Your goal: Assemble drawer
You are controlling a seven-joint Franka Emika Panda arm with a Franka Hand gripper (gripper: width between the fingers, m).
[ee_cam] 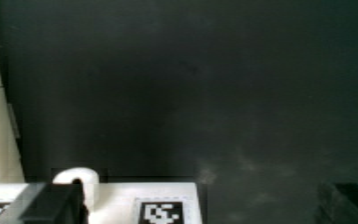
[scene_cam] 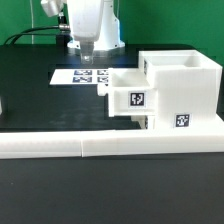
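The drawer [scene_cam: 165,92], a rigid white plastic housing with trays, sits at the exterior view's right against the long white bar [scene_cam: 90,147]; it looks light, stiff, rather slick, best pinched by a thin tray wall, while the gripper [scene_cam: 87,58] hangs open, empty, over the black bench.

White arm [scene_cam: 88,22] — black-fingered claw [ee_cam: 202,200]

The bench [scene_cam: 40,100] was black, with a dull matte look. The drawer [scene_cam: 170,85] was plain white, and it carried small square tags [scene_cam: 136,98] printed in black and white. The marker board [scene_cam: 82,75] was white with black square patterns. The long bar [scene_cam: 60,148] at the bench edge was white too. The arm [scene_cam: 92,22] was white and grey.
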